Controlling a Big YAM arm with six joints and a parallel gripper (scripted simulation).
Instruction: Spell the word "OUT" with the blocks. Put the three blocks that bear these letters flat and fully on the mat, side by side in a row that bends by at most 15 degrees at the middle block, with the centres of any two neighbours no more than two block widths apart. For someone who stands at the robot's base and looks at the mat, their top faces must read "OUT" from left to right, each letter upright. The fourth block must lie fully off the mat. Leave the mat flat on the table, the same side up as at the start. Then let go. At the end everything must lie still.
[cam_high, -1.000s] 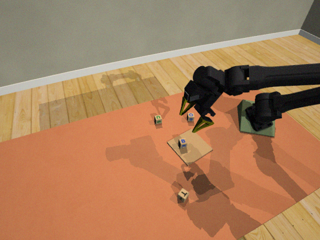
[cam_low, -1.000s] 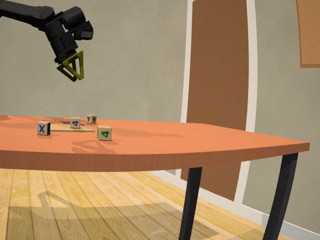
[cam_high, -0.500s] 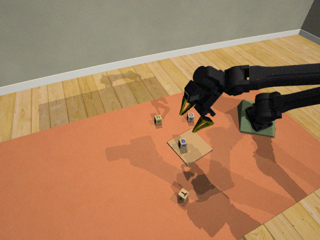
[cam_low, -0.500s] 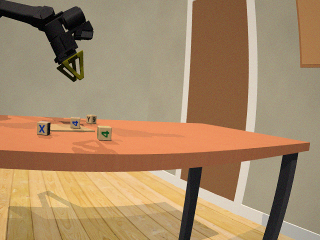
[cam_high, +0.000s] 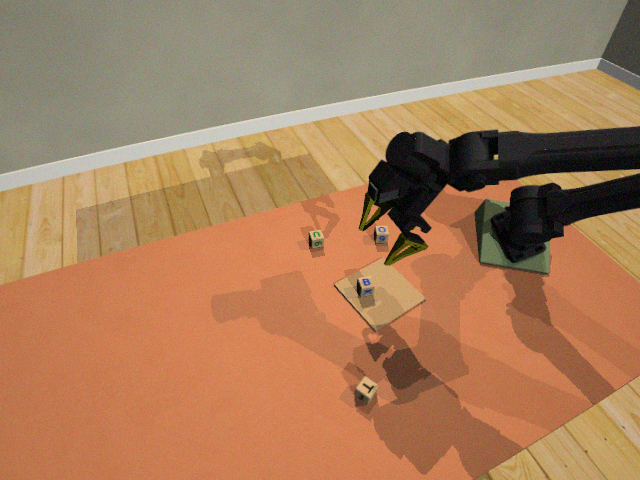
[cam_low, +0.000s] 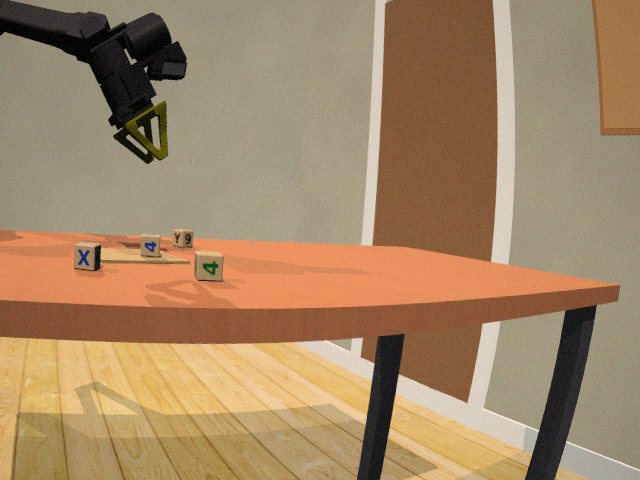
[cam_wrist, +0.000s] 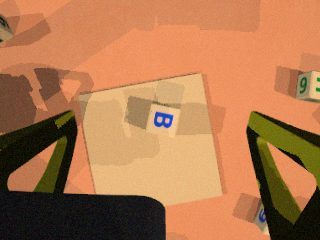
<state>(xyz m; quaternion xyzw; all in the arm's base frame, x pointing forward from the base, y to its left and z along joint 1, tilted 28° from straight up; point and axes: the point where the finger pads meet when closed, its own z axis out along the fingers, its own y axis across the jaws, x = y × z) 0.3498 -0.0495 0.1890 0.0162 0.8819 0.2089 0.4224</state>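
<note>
We have the gripper (cam_high: 373, 246) (cam_low: 157, 160) (cam_wrist: 162, 120) wide open, nothing in it, above the table (cam_high: 155, 361) (cam_low: 413, 279) (cam_wrist: 215, 55). Our mat (cam_high: 398, 297) (cam_low: 121, 255) (cam_wrist: 175, 172) lies flat, carrying only the B block (cam_high: 365, 285) (cam_low: 150, 245) (cam_wrist: 162, 120), letter up. The O block (cam_high: 381, 234) (cam_low: 86, 257) (cam_wrist: 261, 220), U block (cam_high: 316, 238) (cam_low: 208, 266) (cam_wrist: 310, 86) and T block (cam_high: 366, 390) (cam_low: 183, 238) (cam_wrist: 4, 30) all sit off the mat, well apart from one another, so none of our word is on it. We see T on the opposite side of the mat from O and U.

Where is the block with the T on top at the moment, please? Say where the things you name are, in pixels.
In the top view, the T block (cam_high: 366, 390) lies on the orange table (cam_high: 155, 387), below the mat (cam_high: 398, 299).
</note>
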